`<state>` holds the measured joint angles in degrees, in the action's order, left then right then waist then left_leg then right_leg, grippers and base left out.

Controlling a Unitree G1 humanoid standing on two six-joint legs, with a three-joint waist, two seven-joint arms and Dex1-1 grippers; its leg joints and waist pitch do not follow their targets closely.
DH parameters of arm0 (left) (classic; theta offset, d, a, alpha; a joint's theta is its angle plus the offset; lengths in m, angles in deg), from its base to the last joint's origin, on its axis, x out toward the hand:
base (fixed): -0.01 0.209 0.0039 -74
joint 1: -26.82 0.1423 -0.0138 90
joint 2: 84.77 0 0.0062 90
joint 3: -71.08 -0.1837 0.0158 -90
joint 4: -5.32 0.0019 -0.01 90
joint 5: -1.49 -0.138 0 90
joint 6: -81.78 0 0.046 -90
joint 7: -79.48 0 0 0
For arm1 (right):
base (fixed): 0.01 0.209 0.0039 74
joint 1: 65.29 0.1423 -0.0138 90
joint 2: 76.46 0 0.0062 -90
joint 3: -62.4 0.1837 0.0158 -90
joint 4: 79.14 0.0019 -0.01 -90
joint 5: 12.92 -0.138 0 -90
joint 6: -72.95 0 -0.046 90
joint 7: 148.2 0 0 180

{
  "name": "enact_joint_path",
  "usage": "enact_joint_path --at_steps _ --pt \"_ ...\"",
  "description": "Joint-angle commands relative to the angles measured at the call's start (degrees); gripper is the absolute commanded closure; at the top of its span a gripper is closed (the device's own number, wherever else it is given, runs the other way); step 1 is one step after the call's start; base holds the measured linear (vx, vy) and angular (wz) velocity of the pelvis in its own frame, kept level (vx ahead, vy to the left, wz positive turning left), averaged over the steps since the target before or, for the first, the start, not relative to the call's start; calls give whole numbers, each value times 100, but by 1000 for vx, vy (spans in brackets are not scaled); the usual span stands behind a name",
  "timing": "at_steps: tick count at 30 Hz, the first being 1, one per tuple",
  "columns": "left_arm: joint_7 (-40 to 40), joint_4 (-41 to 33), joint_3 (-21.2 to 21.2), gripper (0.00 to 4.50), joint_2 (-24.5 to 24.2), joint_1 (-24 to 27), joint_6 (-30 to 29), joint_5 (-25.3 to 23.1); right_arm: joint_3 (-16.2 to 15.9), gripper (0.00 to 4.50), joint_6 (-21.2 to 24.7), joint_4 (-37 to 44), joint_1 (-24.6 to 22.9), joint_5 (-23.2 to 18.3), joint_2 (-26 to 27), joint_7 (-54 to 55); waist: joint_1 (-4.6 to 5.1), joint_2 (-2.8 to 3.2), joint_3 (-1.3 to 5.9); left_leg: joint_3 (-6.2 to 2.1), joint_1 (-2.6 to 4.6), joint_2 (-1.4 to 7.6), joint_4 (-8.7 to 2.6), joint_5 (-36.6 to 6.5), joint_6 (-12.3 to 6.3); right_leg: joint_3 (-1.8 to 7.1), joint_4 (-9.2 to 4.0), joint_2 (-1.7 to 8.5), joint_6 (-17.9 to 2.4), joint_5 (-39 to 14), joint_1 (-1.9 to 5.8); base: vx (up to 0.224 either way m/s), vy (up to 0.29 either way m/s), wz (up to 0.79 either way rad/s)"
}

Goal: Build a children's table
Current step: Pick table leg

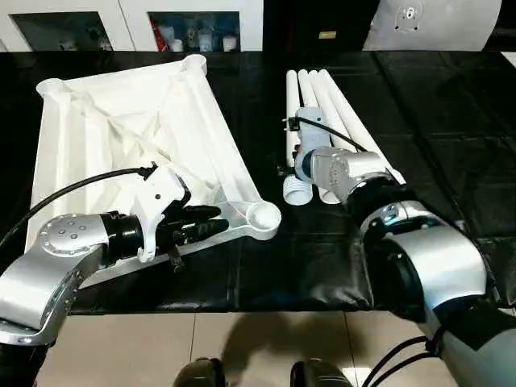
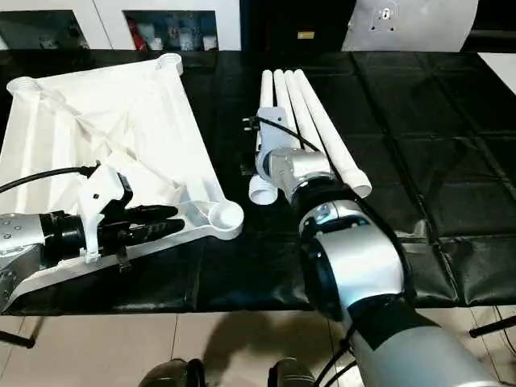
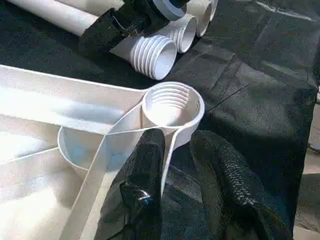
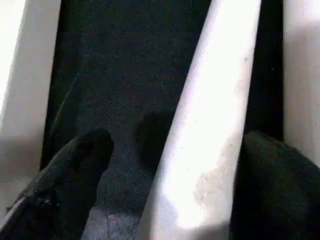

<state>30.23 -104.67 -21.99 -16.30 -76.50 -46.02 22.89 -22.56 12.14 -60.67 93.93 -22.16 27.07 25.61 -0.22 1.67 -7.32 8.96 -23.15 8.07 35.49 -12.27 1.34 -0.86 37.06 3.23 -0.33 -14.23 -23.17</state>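
Lying upside down on the black mat (image 1: 322,266), the tabletop (image 1: 121,137) has its near edge straddled by the open left gripper (image 3: 182,150), beside a corner socket (image 3: 172,102). Four legs (image 1: 330,105) lie alongside. The right gripper (image 4: 175,155) hangs wide open around one leg (image 4: 210,125). No writing shows.

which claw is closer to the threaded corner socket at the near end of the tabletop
Left. The left claw straddles the tabletop's edge right at the corner socket. The right claw is off to the side, open around a leg in the row.
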Motion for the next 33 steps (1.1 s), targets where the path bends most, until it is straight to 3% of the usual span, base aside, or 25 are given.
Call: enact_joint_path --at_steps 1,3,4,6,14,15,26,33 --pt "-5 -130 36 325 -45 19 -80 55 99 37 141 -157 65 -63 -1 -149 -1 92 404 -69 163 422 -372 572 -565 210 -225 441 -2164 1579 316 0 0 0" --pt "-13 -131 19 325 -51 23 -73 48 114 47 149 -180 76 -60 -12 -161 3 86 397 -70 156 425 -371 613 -592 207 -224 440 -2169 1612 314 0 0 0" --pt "-12 -130 1 325 -61 25 -63 52 144 72 158 -202 84 -58 -21 -166 0 84 398 -68 159 426 -369 615 -609 207 -225 442 -2171 1610 311 0 0 0" --pt "-6 -135 -15 325 -62 18 -61 62 221 72 228 -230 96 -104 -34 -178 -2 84 399 -65 161 428 -367 618 -623 211 -227 443 -2180 1610 310 0 0 0" --pt "1 -108 -84 325 -22 -54 0 50 397 142 277 -285 136 -158 -88 -207 -15 86 447 -62 164 428 -347 711 -675 199 -212 442 -2225 1632 315 0 0 0" --pt "9 -103 -95 325 -10 -61 14 38 406 155 269 -284 137 -159 -92 -217 -3 52 464 -56 164 428 -344 738 -688 199 -211 434 -2229 1657 324 0 0 0" --pt "111 -61 -200 325 161 -98 169 -24 562 240 227 -266 148 -162 -89 -197 -13 55 519 -47 156 418 -296 966 -839 190 -179 432 -2260 1790 330 0 0 0" --pt "181 62 -223 325 274 -167 306 -58 668 261 110 -229 135 -191 -122 -157 -13 92 569 -53 163 411 -270 1017 -812 172 -162 420 -2244 1826 337 0 0 0"
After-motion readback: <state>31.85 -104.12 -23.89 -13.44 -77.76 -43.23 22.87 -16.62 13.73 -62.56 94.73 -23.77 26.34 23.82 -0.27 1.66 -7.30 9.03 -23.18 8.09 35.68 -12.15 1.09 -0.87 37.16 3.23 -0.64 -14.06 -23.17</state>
